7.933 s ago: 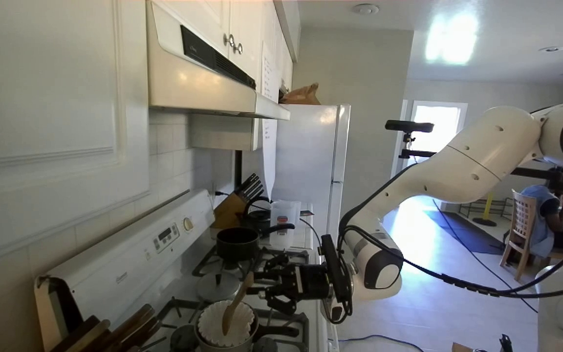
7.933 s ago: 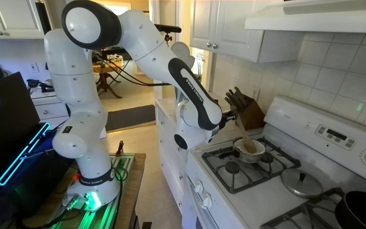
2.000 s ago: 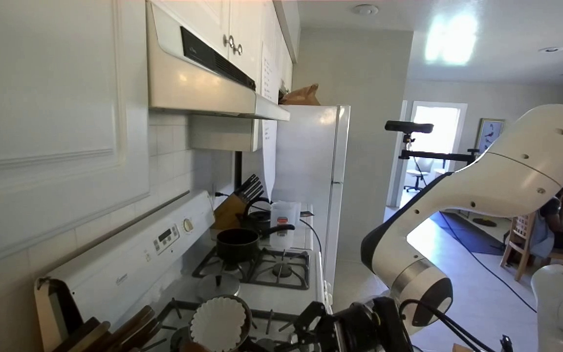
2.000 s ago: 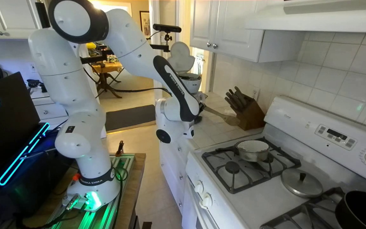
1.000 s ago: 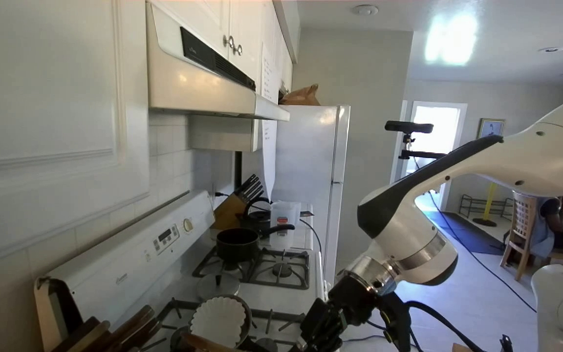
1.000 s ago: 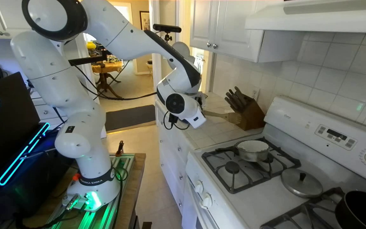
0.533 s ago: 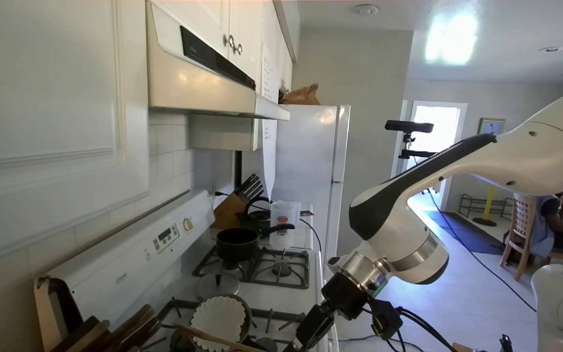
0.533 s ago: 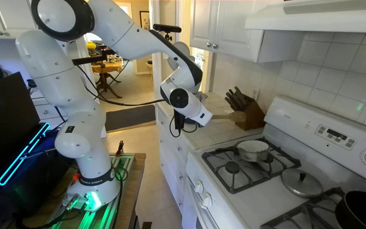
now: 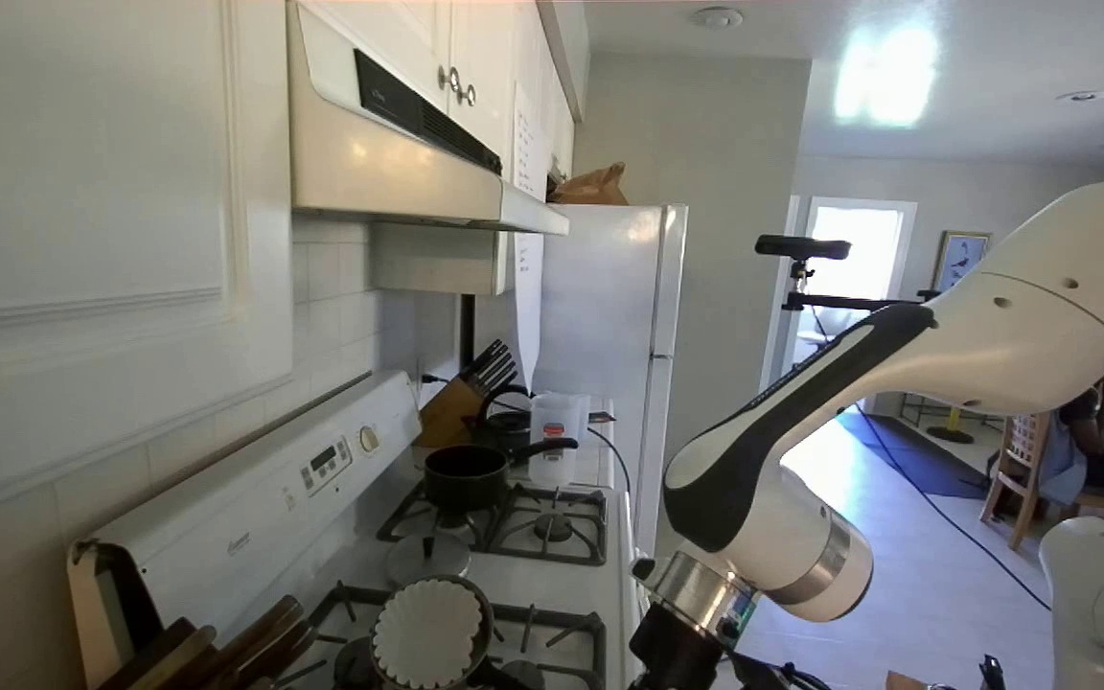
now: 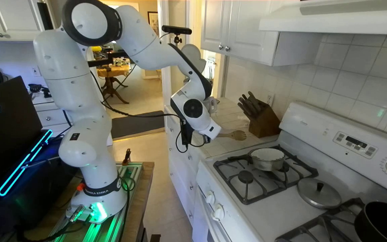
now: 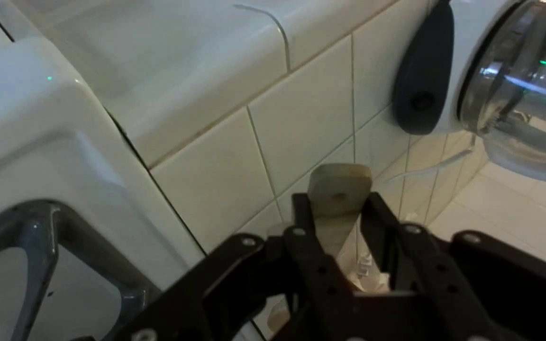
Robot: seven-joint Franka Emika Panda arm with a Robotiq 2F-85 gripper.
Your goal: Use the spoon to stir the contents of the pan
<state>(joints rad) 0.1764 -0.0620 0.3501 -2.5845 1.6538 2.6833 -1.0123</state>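
Black two-finger claw (image 11: 338, 208) was clamped right on the handle end of the long, slim, light-brown wooden spoon (image 10: 236, 135). Spoon's broad end was off to one side of the round grey pan (image 10: 267, 165), near it but apart; couldn't tell if it touched the pale tiled counter (image 10: 223, 145). Pan had a white wavy-edged lining (image 9: 427, 634) in it, and a round silver metal lid (image 10: 314, 200) lay near it.

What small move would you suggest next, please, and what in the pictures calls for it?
I would probably settle the spoon gently onto the counter: the hand holds it low there, and it has left the pan, where it stood earlier, so the stirring may be finished. Whether it already touches the counter, I cannot tell.
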